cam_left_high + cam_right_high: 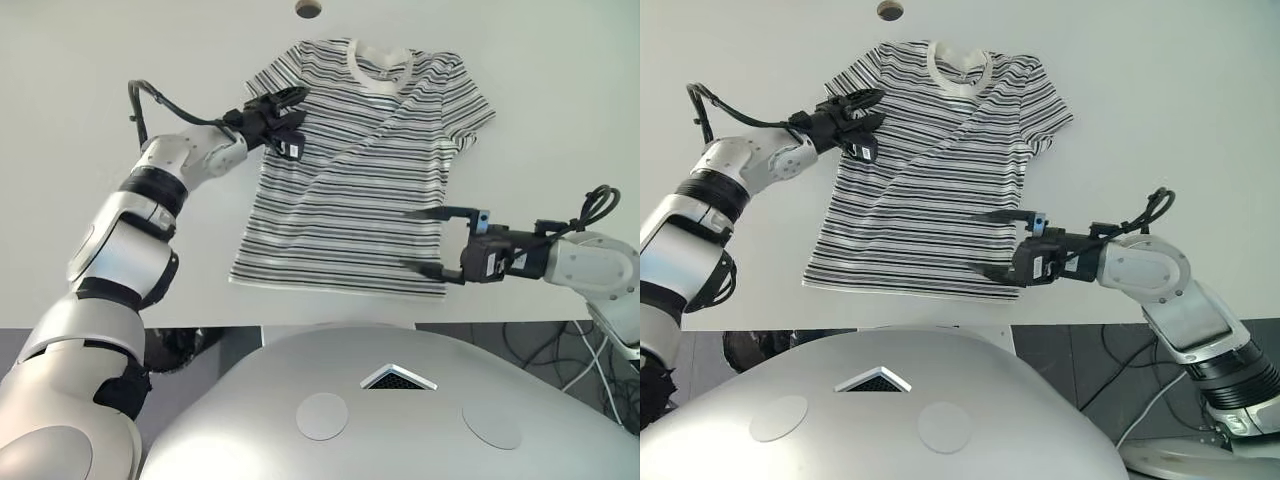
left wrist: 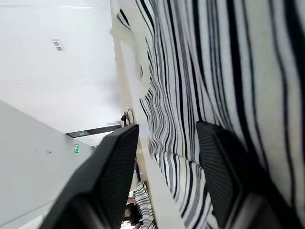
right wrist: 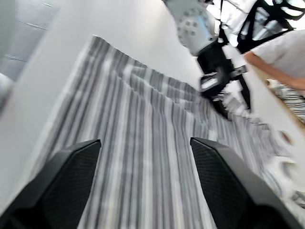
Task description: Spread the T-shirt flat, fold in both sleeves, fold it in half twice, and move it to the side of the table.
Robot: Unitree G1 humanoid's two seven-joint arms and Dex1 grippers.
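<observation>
A black-and-white striped T-shirt (image 1: 350,190) lies on the white table (image 1: 560,130), collar at the far side, hem toward me. A diagonal crease runs from the collar down toward its left side. Its right sleeve (image 1: 470,105) is spread out. My left gripper (image 1: 290,108) is open just over the shirt's left shoulder and sleeve area; striped cloth shows between its fingers (image 2: 114,171). My right gripper (image 1: 422,240) is open low over the shirt's near right hem corner, pointing left, with fabric showing between its fingers (image 3: 71,171). The left gripper (image 3: 214,71) appears farther off there.
A small round hole (image 1: 307,8) sits in the table beyond the collar. Bare tabletop lies left and right of the shirt. The table's near edge (image 1: 200,325) runs just below the hem. Cables (image 1: 575,360) hang below on the right.
</observation>
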